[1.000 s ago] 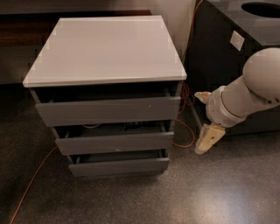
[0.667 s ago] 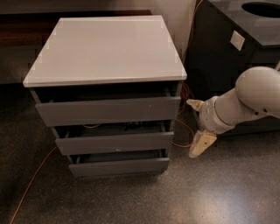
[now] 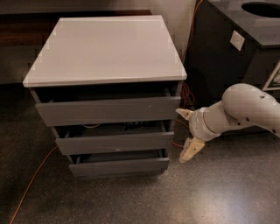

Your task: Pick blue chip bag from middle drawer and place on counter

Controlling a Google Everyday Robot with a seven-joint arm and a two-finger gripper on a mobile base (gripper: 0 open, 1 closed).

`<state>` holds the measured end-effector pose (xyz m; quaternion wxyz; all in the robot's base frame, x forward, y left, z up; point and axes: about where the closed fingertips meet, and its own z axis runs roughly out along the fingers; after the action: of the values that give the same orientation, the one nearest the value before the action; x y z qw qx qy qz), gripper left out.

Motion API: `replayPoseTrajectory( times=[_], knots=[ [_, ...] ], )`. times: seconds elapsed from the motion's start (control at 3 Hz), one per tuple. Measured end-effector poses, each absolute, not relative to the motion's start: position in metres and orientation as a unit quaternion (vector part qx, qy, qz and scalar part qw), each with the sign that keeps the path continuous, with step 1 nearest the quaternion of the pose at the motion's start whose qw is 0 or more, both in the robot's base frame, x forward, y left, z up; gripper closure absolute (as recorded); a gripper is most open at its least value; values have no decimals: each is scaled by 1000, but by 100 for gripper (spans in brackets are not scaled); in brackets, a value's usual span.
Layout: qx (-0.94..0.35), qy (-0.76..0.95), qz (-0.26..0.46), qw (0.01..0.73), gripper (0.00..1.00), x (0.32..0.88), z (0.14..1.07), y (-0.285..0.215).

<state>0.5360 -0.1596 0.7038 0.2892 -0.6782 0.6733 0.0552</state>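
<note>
So the gripper [image 3: 188, 132] is hanging in the middle right of the frame, just beside the cabinet's right side at about the height of the middle drawer [image 3: 116, 142], and not touching anything. Its two pale fingers are spread wide apart with nothing between them. One points up-left near the corner of the top drawer [image 3: 109, 110], the other points down toward the floor [image 3: 210, 192]. The white arm [image 3: 245, 109] comes in from the right edge.

The cabinet sits in the centre left. The counter [image 3: 105, 48] is the pale slab on top, taking up the upper middle. All three drawers are pulled out a little, each with a dark gap above its front. The bottom drawer [image 3: 118, 166] sticks out the least.

The blue chip bag? Honestly can't make it out. There's something dark and cluttered [image 3: 135, 126] in the gap of the middle drawer, toward its right half, but I can't tell if that's the bag.

The black box [image 3: 218, 57] stands in the upper right, with its round hole [image 3: 261, 8] at the top edge of the frame. Some orange-red cables [image 3: 188, 94] hang between it and the cabinet. Another orange cable [image 3: 30, 183] runs across the floor in the lower left.
</note>
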Motion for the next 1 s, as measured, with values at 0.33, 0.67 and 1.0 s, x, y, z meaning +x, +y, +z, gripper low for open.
replayPoseTrajectory(
  times=[0.33,0.67,1.0],
  knots=[
    [-678,673,55,289,0,536,704,-160],
    [-681,664,82,298,0,542,673,-139],
    [-699,639,108,303,0,559,620,-90]
  ],
)
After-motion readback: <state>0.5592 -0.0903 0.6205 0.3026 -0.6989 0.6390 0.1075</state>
